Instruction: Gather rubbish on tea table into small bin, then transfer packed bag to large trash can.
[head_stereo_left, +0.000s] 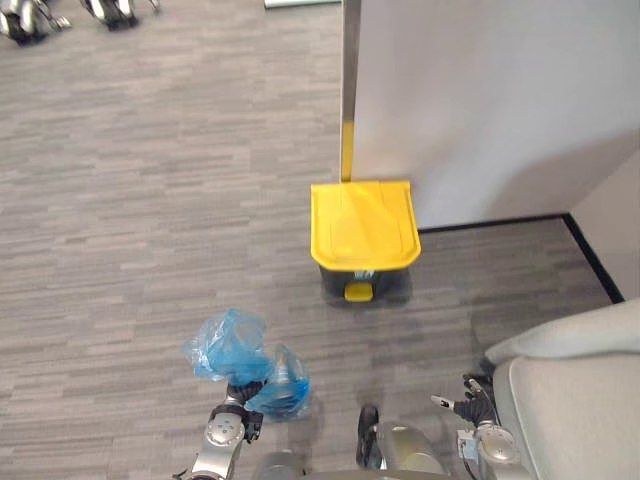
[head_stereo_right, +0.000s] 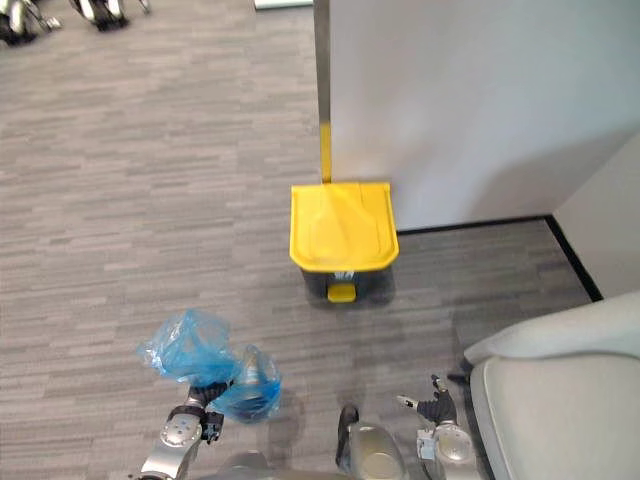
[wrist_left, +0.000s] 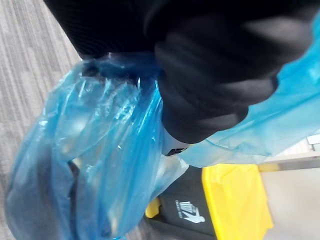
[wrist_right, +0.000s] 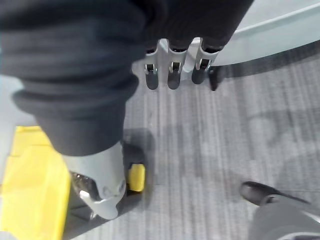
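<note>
Bag (head_stereo_left: 235, 345) of blue plastic bulges either side of left hand (head_stereo_left: 243, 392), which clenches its neck; yellow-lidded trash can (head_stereo_left: 364, 225) ahead.

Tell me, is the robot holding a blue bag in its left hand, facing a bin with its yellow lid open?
No: the left eye view shows the yellow lid closed flat on the bin. The left hand does hold the blue bag.

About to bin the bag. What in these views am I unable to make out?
- Contents of the blue bag in the left hand: crumpled plastic hides them in the left wrist view; too small in the eye views.
- Inside of the trash can: its closed yellow lid covers it.
- Trash can's front in the right wrist view: mostly behind the right hand.
</note>
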